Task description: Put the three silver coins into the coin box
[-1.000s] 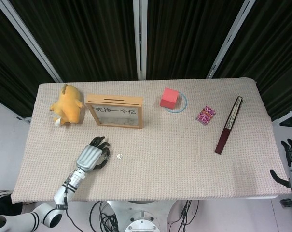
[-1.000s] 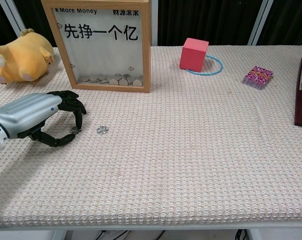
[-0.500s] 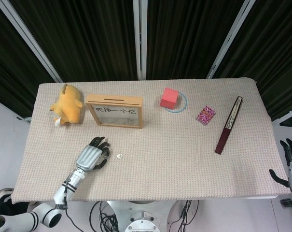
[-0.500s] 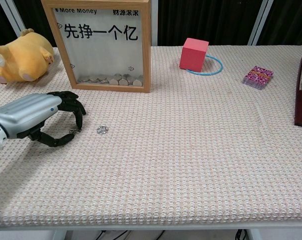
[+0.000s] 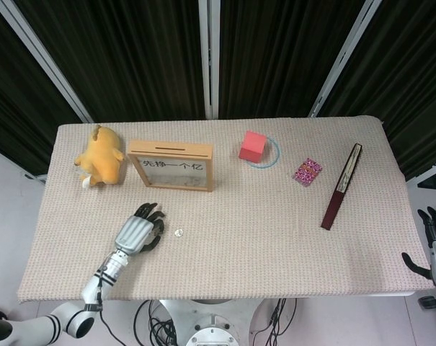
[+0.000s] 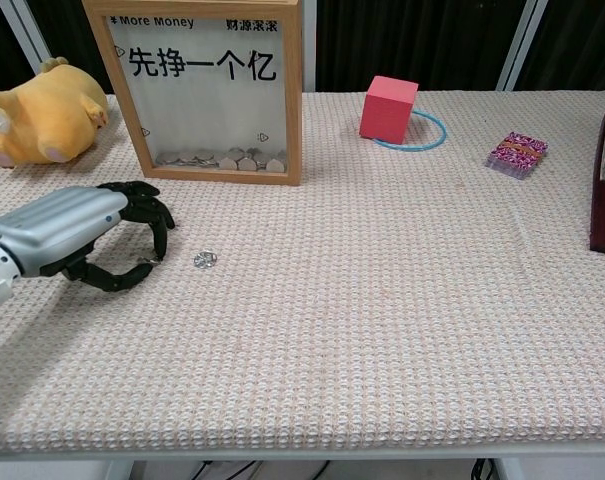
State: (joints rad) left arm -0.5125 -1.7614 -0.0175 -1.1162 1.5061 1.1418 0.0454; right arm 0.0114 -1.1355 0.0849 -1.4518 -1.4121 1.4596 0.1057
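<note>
Left hand (image 6: 77, 232) has crept slightly toward the coin box since a second ago; thumb and a fingertip have drawn closer together. Loose silver coin (image 6: 204, 260) has not moved.

Hard to read: something small and pale sits at the pinched fingertips (image 6: 154, 262) in the chest view, possibly a coin; too small to confirm, so cannot tell whether the hand holds anything. Right hand (image 5: 435, 241) is cut off at the frame's right edge in the head view, off the table's right side; fingers look apart, nothing in them.

Coin box (image 6: 210, 90): wooden frame, clear front, near the table's far-left part. Several coins lie in a row along its bottom. Slot in the top edge shows in the head view.

Left hand rests low over the table (image 6: 402, 330) near the front-left edge, palm down, fingers curled, thumb tucked under toward them. Loose coin lies just beside the fingertips, apart from them, in front of the box.

Yellow plush toy (image 6: 44, 125) at the far-left corner.
</note>
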